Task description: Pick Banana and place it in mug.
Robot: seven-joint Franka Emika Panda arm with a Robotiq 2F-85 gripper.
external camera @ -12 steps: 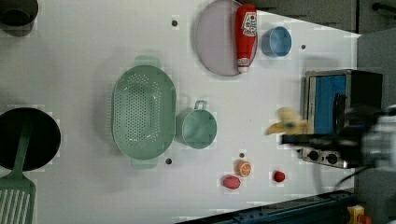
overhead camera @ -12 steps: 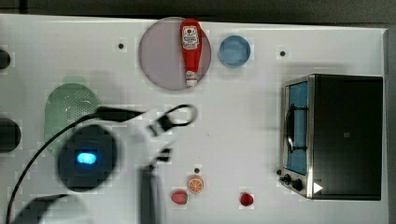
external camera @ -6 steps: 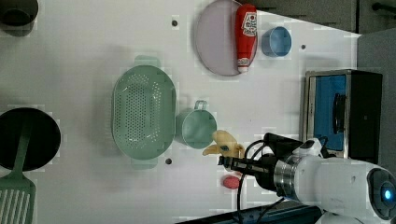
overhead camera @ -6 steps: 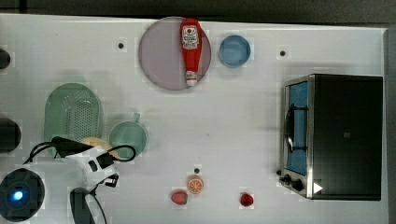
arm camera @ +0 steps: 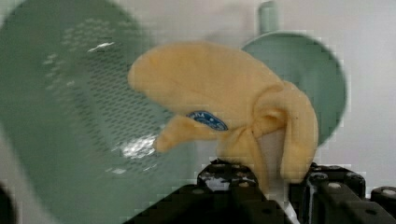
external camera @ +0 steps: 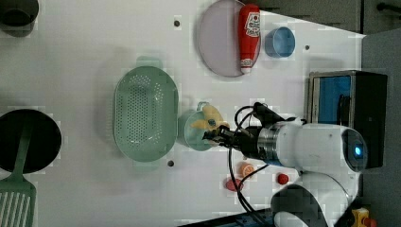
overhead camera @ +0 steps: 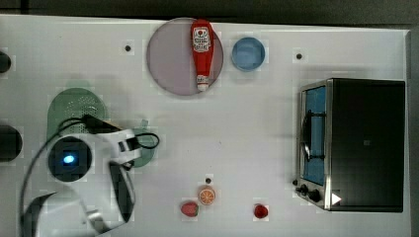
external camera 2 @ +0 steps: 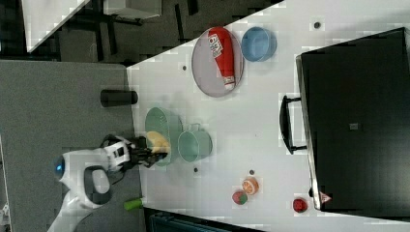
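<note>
Gripper [external camera: 213, 135] w/ banana [external camera: 208, 121] over mug [external camera: 191, 137]; basket [external camera: 144, 113] beside mug.

Bright even overhead light, soft faint shadows, blocky compression throughout, wrist view close-up blurred, basket [arm camera: 88, 135] glinting

Three wide overhead-ish looks plus one close-up off the wrist.
Top view: straight down on the white table [overhead camera: 257, 128]. Left view: high too, toaster oven [external camera: 347, 111] at the left view's right. Right view: farther back, probably angled, catching floor. All three share plate [overhead camera: 173, 57], ketchup bottle [overhead camera: 201, 52], blue bowl [overhead camera: 248, 53]. Wrist view: tight against mug [arm camera: 303, 70] and basket [arm camera: 70, 116].
</note>
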